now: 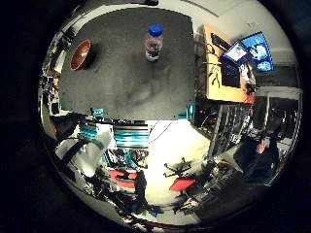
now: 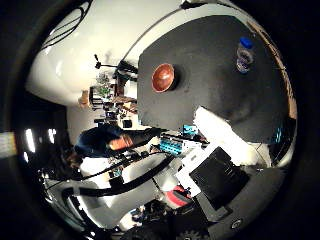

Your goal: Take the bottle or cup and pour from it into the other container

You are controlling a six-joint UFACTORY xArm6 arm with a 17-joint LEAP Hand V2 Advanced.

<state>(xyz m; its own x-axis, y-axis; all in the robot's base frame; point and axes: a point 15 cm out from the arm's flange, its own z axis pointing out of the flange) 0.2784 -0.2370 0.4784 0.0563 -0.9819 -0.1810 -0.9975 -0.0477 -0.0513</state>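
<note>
Dark table (image 1: pixel 126 87) fills the middle, far from the palm. Hand (image 2: pixel 215 165) shows white and black parts, holds nothing; finger spread cannot be told. Brown bowl (image 1: pixel 81 54) near one table edge. Bottle (image 1: pixel 153 42), blue cap, stands upright, well apart from the bowl.

Dark grey rectangular tabletop (image 2: pixel 210 65). Reddish-brown round bowl (image 2: pixel 163 77), upright, near one table edge. Clear plastic bottle with blue cap (image 2: pixel 244 54), upright, well apart from bowl. White-and-black hand (image 2: pixel 217 160) at table's near edge, touching neither.
</note>
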